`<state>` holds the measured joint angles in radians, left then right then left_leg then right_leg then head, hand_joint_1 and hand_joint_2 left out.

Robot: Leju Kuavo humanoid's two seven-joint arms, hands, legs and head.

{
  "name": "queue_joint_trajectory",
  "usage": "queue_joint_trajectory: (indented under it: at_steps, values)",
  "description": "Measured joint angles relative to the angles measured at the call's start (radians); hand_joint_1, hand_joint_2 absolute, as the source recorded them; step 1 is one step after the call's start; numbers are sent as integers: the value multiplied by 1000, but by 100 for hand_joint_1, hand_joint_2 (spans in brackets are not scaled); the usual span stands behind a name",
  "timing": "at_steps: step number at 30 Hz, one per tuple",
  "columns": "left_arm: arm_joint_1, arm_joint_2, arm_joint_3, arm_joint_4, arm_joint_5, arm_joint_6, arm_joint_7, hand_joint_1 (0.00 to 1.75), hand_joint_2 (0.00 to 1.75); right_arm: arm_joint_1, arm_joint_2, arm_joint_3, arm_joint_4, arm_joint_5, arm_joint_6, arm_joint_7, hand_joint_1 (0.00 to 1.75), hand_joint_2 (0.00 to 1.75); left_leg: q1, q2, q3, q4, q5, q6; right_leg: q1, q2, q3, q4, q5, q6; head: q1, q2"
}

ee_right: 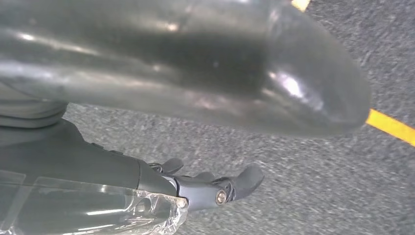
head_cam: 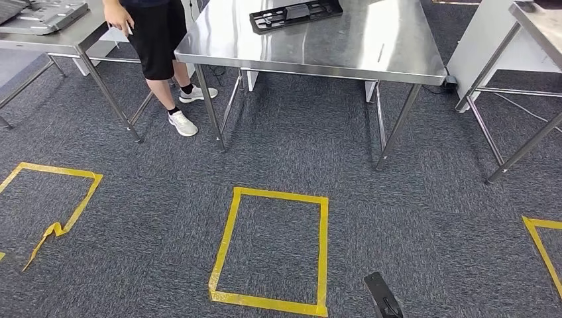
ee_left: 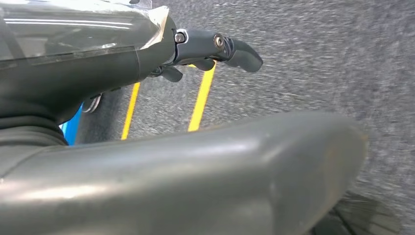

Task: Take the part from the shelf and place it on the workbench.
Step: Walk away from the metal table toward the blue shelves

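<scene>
A black flat part [head_cam: 296,13] lies on the steel workbench [head_cam: 344,50] straight ahead, near its far edge. My left hand [ee_left: 161,147] hangs over the grey carpet, its dark fingers [ee_left: 230,49] stretched out and apart, holding nothing. My right hand [ee_right: 147,73] hangs the same way, with its fingers [ee_right: 237,183] spread above the carpet and nothing between them. A dark fingertip of my right hand [head_cam: 382,296] pokes in at the bottom of the head view, well short of the workbench.
A person [head_cam: 156,40] in black shorts and white shoes stands between the workbench and a second steel table [head_cam: 59,40] bearing grey metal parts. A third table [head_cam: 537,26] stands at the right. Yellow tape squares [head_cam: 228,228] mark the carpet.
</scene>
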<state>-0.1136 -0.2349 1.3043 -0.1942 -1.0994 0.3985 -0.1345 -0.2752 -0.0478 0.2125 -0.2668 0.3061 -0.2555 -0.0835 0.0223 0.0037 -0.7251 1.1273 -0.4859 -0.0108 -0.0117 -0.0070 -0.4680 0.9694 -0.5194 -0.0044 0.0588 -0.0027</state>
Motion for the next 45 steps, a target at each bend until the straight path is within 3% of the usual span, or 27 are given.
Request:
queue_joint_trajectory:
  at_steps: [1,2,4,6,8,9,11,13,15,17,18,19,21,23,25,26,28,29,31,33,34,35,38,40,42,43,45]
  values:
    - [0,0,0,0,0,0,0,0,0,0,0,0,1,2,2,6,0,0,0,-1,-13,69,-47,-2,2,0,-14,1,12,-5,-1,0]
    - [0,1,0,0,0,0,0,0,0,2,-1,0,2,5,7,19,0,0,0,-3,-21,131,-69,-4,5,0,-29,3,23,-5,-3,0]
    - [1,1,0,0,-2,1,-4,0,0,13,-1,0,8,17,24,68,0,0,0,-3,1,177,-43,-3,9,0,-57,9,41,-1,-4,0]
    - [3,2,-4,0,-10,-2,-10,0,0,39,-1,0,19,38,47,135,0,0,0,-4,91,87,3,3,10,-1,-78,16,53,6,-4,0]
    - [5,7,-12,0,-25,-23,-15,0,0,78,2,4,31,64,60,212,0,0,-3,-8,193,-52,-10,11,14,-5,-89,25,60,16,-4,0]
    - [6,11,-18,0,-32,-38,-17,0,0,99,3,6,36,75,63,246,0,0,-6,-9,221,-98,-28,17,16,-7,-93,28,63,22,-5,0]
    - [9,19,-27,0,-43,-60,-17,0,0,137,5,9,46,92,62,285,0,87,-10,-8,229,-129,-38,31,18,-9,-99,29,72,35,-4,0]
    - [13,25,-32,0,-48,-69,-16,0,0,163,6,11,53,104,58,299,0,175,-8,-7,220,-139,-27,48,15,-7,-116,54,58,42,-3,0]
    - [14,29,-39,0,-54,-73,-15,0,0,179,8,16,59,119,53,310,0,175,-6,-7,207,-143,-12,58,10,-3,-162,158,-3,40,-1,0]
    - [15,32,-45,0,-59,-77,-15,0,0,188,12,26,64,134,51,319,0,175,-6,-12,189,-142,2,58,6,0,-210,291,-67,41,0,0]
    - [15,33,-46,0,-61,-79,-15,0,0,191,14,31,66,138,51,323,0,175,-5,-17,182,-142,8,56,3,0,-213,321,-79,47,1,0]
    - [16,34,-47,0,-62,-81,-15,0,0,194,16,34,67,141,50,326,0,175,-4,-23,176,-141,13,52,-1,1,-194,307,-74,56,1,0]
    - [17,36,-50,0,-62,-83,-15,0,0,196,19,37,69,145,49,329,0,175,-1,-38,171,-139,22,43,-12,16,-101,170,-32,77,2,0]
    - [16,37,-54,0,-62,-84,-16,0,0,197,21,40,72,146,49,329,0,175,-3,-53,167,-136,31,31,-16,49,-24,37,-4,83,6,0]
    - [15,38,-57,0,-62,-84,-18,0,0,199,22,44,74,146,48,329,0,175,-4,-69,161,-136,40,17,-10,60,-9,4,-2,70,10,0]
    - [16,39,-57,0,-62,-84,-18,0,0,199,23,45,75,146,47,329,0,175,-2,-76,158,-138,44,10,-10,50,-10,5,1,60,10,0]
    - [18,39,-58,0,-62,-84,-18,0,0,200,25,49,75,146,46,330,0,175,1,-62,143,-116,28,2,-13,31,-10,5,9,40,7,0]
    - [18,40,-58,0,-62,-84,-18,0,0,200,25,50,76,147,45,330,0,175,1,-46,125,-79,3,0,-15,21,-11,3,13,30,4,0]
    - [18,40,-59,0,-62,-84,-18,0,0,202,26,53,77,147,44,330,0,175,1,-17,64,55,-71,-4,-11,-3,-18,4,17,15,-4,0]
    - [20,41,-59,0,-62,-84,-18,0,0,205,27,54,78,147,44,330,0,175,1,-11,19,160,-109,-6,-5,-28,-26,5,19,12,-6,0]
    - [21,41,-59,0,-62,-84,-18,0,0,205,27,54,79,147,44,330,0,175,1,-8,25,159,-99,-6,-4,-39,-29,5,19,11,-6,0]
    - [23,42,-59,0,-62,-84,-18,0,0,205,28,54,79,147,44,330,0,175,1,-3,51,119,-75,-4,-3,-50,-31,5,19,12,-6,0]
    - [21,43,-60,0,-62,-84,-19,0,0,203,30,55,80,146,44,330,0,175,-3,46,165,-78,-8,6,5,-76,-30,12,16,18,-12,0]
    - [18,44,-62,0,-62,-84,-19,0,0,201,30,55,80,146,44,330,0,87,-10,54,181,-120,-1,18,12,-91,-30,15,15,27,-13,0]
    - [19,45,-64,0,-62,-85,-19,0,0,200,30,54,80,146,43,328,0,0,-12,35,175,-124,8,34,9,-100,-30,16,15,38,-12,0]
    - [19,46,-64,0,-62,-85,-18,0,0,200,30,54,80,143,42,324,0,0,-11,27,172,-127,13,43,7,-88,-36,27,7,42,-12,0]
    - [18,46,-65,0,-63,-85,-18,0,0,202,31,53,80,132,38,313,0,87,-7,16,168,-133,23,57,3,-39,-77,109,-38,42,-9,0]
